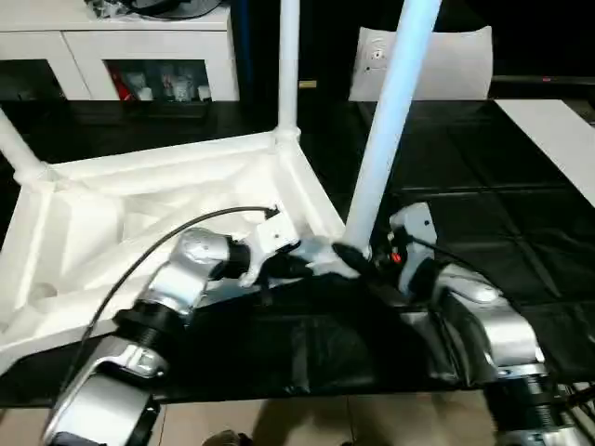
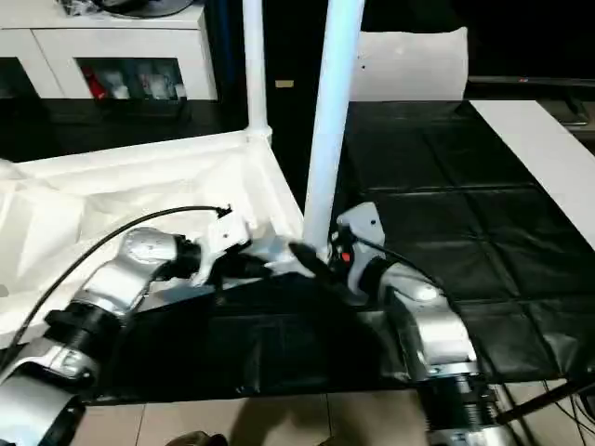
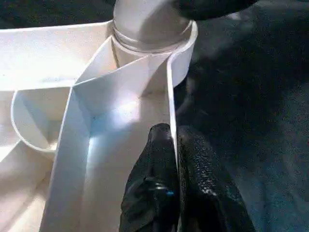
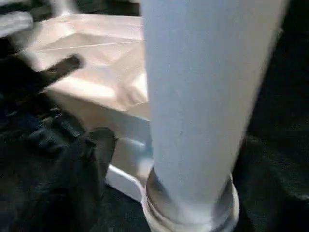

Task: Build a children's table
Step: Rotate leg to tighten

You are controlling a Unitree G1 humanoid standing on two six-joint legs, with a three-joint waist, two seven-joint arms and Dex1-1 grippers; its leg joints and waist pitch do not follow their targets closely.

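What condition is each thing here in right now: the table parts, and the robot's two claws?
Tabletop: upside down, ribbed underside up.
Near leg: standing in the near corner socket, leaning slightly.
Far leg: upright in its corner socket.
Left gripper: shut on the tabletop's side wall.
Right gripper: at the near leg's base.

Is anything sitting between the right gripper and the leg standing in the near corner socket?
Nothing visible. The right gripper is right at the base of the leg, where it enters the corner socket of the tabletop, with no object between. The left gripper pinches the tabletop's rim beside it.
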